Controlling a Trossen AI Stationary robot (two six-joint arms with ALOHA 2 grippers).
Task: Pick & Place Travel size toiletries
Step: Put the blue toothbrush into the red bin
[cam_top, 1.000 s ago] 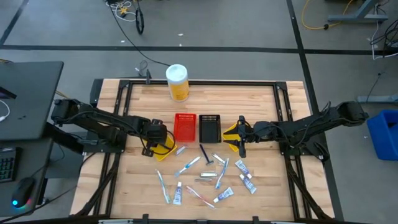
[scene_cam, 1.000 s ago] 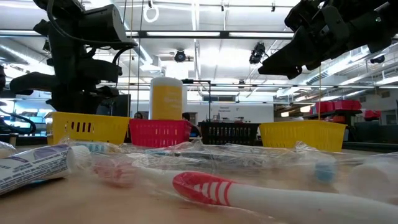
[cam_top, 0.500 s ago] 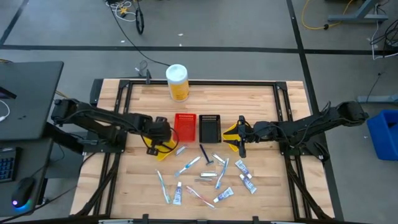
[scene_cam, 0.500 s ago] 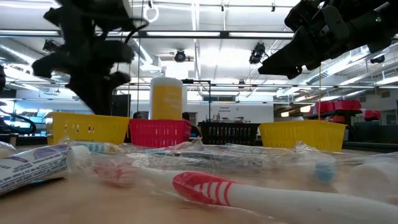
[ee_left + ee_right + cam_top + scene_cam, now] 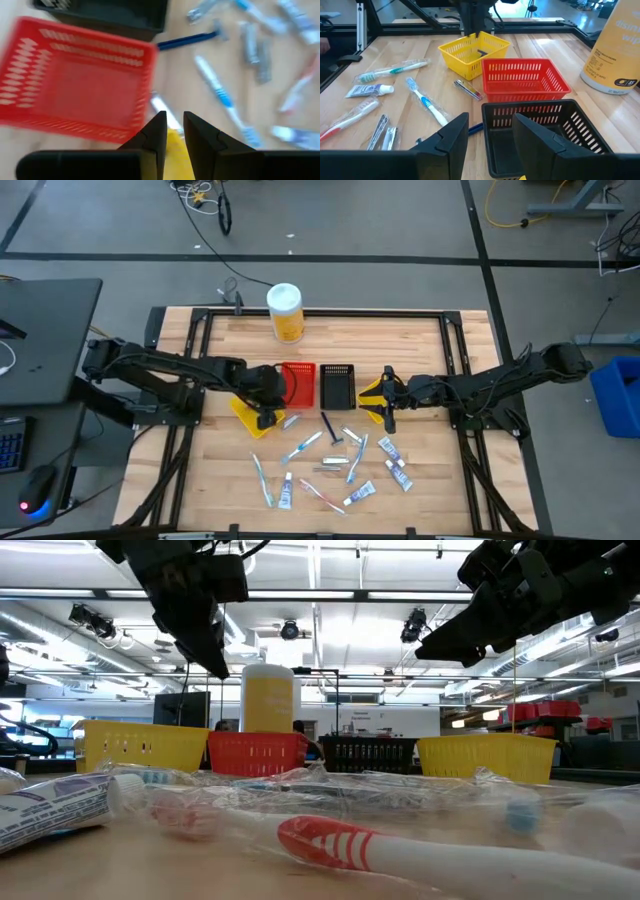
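The travel size toiletries (image 5: 330, 462) lie loose on the wooden table near its front edge: white tubes, toothbrushes (image 5: 220, 95), a blue razor (image 5: 187, 40). My left gripper (image 5: 268, 412) hangs above the left yellow bin (image 5: 250, 420), next to the red bin (image 5: 298, 385). It points slanting down, its fingers (image 5: 156, 134) a narrow gap apart with nothing between them. A small black item (image 5: 482, 52) lies inside that yellow bin (image 5: 472, 52). My right gripper (image 5: 490, 125) stands open and bare over the right yellow bin (image 5: 372, 402), beside the black bin (image 5: 337, 383).
A tall yellow canister with a white lid (image 5: 285, 312) stands at the table's far edge. The bins form a row across the table's middle. A small silvery item (image 5: 467, 89) lies just in front of the red bin (image 5: 522, 75). Bare wood shows beyond the bins.
My left gripper has risen from low over the left yellow bin and shifted toward the table's right edge, toward the red bin, rolling its wrist as it went. The gap between its fingertips shows no change. My right arm has kept still.
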